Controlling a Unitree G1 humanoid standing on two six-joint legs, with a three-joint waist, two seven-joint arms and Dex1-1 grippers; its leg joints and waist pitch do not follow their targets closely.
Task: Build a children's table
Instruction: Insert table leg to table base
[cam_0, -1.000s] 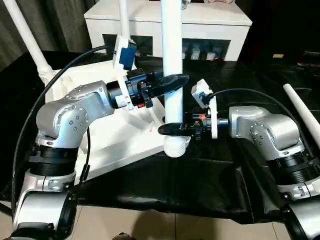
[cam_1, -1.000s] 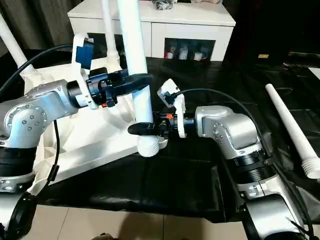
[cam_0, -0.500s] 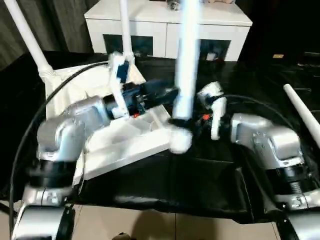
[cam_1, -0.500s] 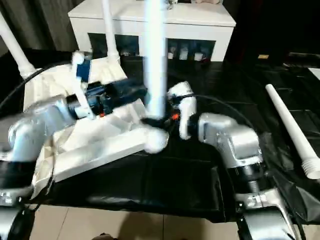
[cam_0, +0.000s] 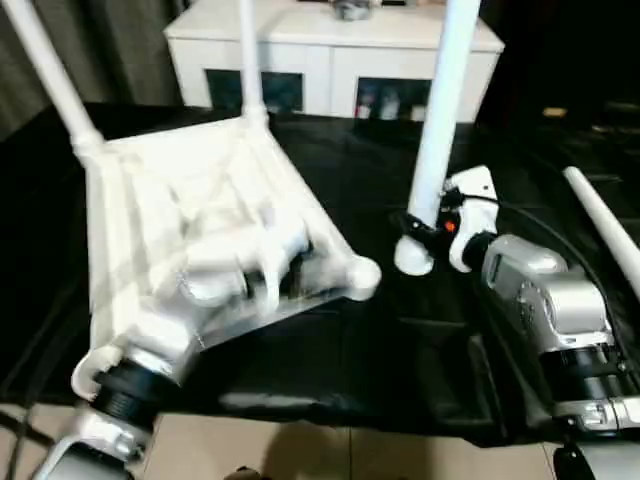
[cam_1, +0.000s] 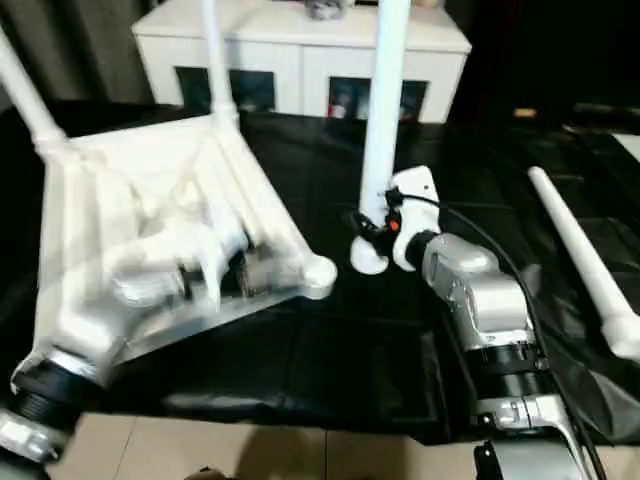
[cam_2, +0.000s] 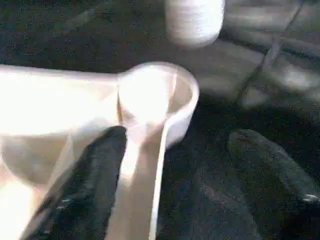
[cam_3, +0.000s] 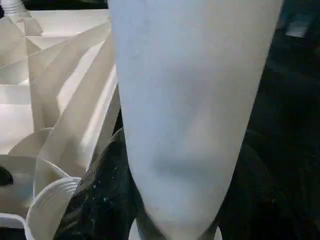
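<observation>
The children's table top (cam_0: 150, 200) lies upside down on the black cover, ribs up, with two white legs (cam_0: 48, 70) standing in its far corners. Its near right corner socket (cam_0: 362, 274) is empty. My right gripper (cam_0: 420, 228) is shut on a third leg (cam_0: 440, 110), which it holds upright, threaded end down, just right of that socket. My left arm (cam_0: 200, 290) is blurred over the top's near part. In the left wrist view my left gripper (cam_2: 180, 137) stands open, one finger (cam_2: 90, 185) over the top's rim beside the socket (cam_2: 155, 97). A fourth leg (cam_0: 605, 230) lies at the right.
A white cabinet (cam_0: 330, 50) with glass doors stands behind the black-covered work table (cam_0: 400, 360). The table's front edge (cam_0: 330, 425) runs close below the top's near corner, with tiled floor beyond it.
My left gripper let go of the upright leg, opened and dropped back over the top's near part. The right gripper carried the leg to the right, off the corner socket.
</observation>
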